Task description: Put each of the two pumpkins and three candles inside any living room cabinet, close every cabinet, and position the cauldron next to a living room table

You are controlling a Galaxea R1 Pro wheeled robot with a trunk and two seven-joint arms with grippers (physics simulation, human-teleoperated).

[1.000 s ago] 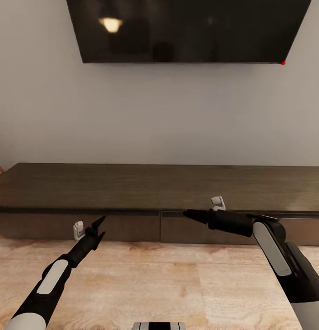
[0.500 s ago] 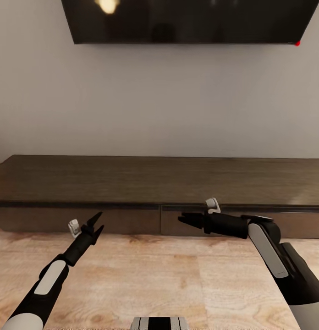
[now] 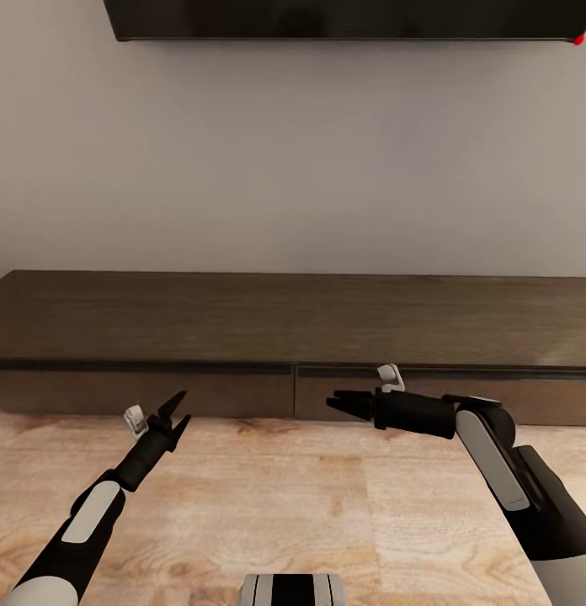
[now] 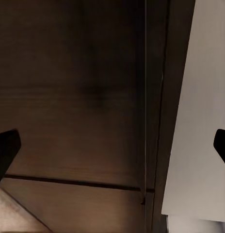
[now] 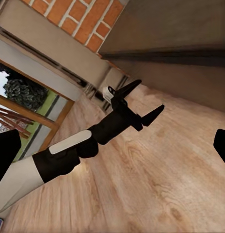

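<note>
In the head view, the cabinet spanned mid-frame, drawers shut, beneath a wall screen; the left gripper and right gripper hovered empty, fingers spread, probably readying to pull a drawer. The left wrist view showed dark wood-grain close up. The right wrist view showed plank floor and brick wall.

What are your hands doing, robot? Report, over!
Left gripper open, empty. Right gripper open, empty, level with the drawer fronts. Cabinet dead ahead, drawers shut. Bare wood floor between, nothing in the way.
</note>
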